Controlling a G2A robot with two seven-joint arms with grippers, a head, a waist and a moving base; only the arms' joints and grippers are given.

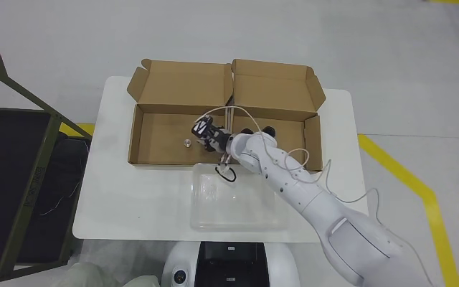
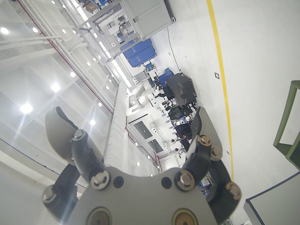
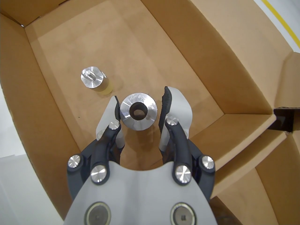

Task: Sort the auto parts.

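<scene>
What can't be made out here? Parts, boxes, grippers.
Hollow metal part: resting on the box floor or lifted? Right wrist view looks down on its top face; the right gripper covers it in the top view.
Neighbouring box: much of its floor, top view, hidden by the right arm.
Small stud part: too small in the top view for its shape.
Left gripper: where it sits relative to the table; left wrist view faces the hall.

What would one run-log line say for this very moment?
right gripper: open, straddling metal ring inside cardboard box | small metal stud: beside ring, apart | left gripper: open, empty
</scene>
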